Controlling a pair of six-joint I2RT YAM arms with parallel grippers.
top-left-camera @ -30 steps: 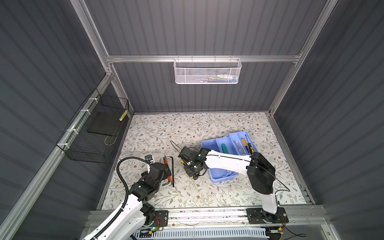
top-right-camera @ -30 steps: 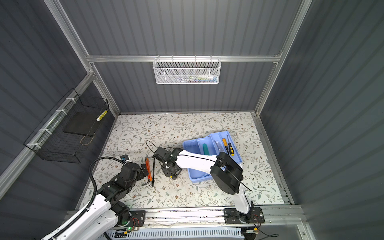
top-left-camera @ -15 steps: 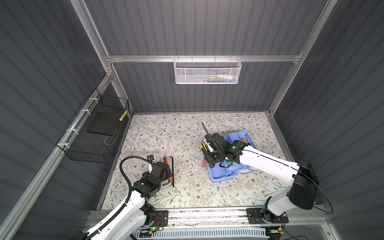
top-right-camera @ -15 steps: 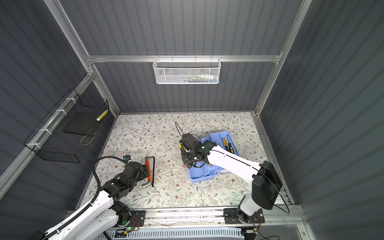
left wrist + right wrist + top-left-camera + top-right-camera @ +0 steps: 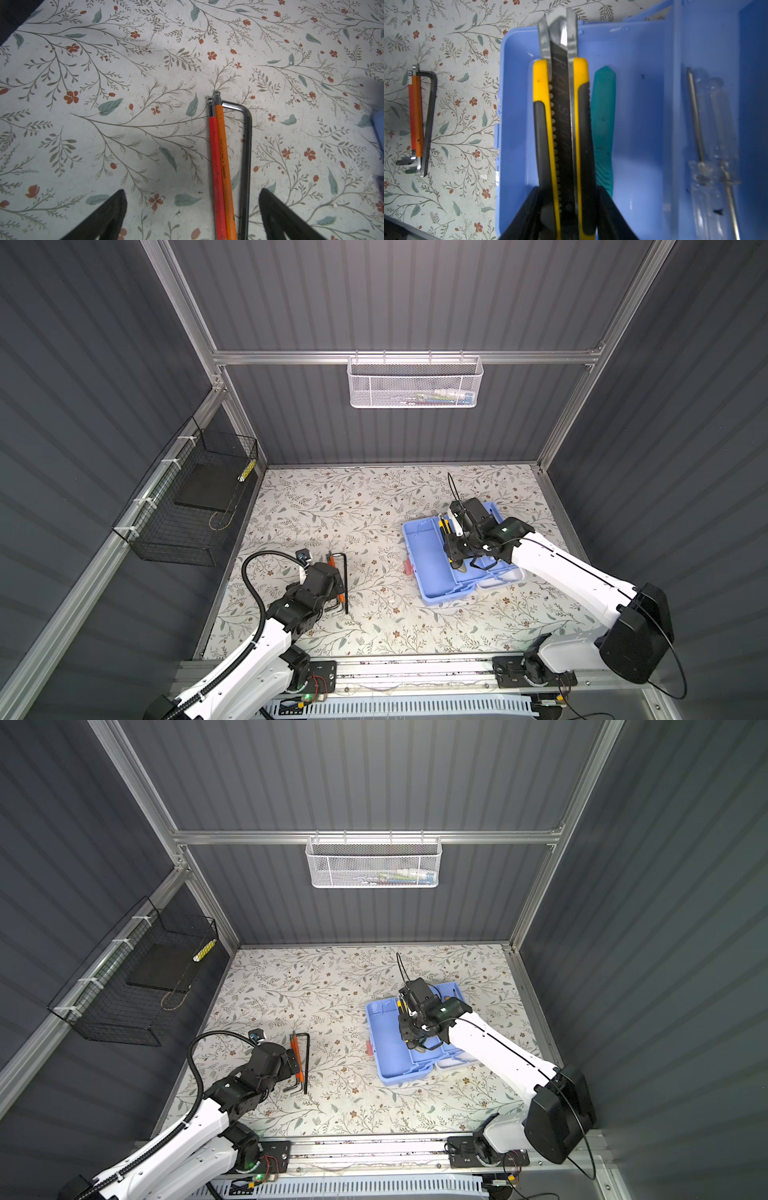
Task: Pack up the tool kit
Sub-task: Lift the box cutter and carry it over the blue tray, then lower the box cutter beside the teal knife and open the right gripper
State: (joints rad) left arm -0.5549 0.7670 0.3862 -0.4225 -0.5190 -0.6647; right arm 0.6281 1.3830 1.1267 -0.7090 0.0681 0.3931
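The tool kit, a rounded rectangular box of light blue plastic, sits open on the floral-patterned table, right of the middle in both top views. The right claw is clamped on a yellow and black utility knife, holding it lengthwise over the box's wide compartment. I cannot tell whether the knife touches the floor of the box. A teal-handled tool lies in that compartment just beside the knife, and clear-handled screwdrivers lie in the next compartment. Well apart from the box, three L-shaped hex keys, one red-sleeved, one orange-sleeved and one bare black, lie together on the table. The left claw hovers over them, fingers spread wide and gripping nothing.
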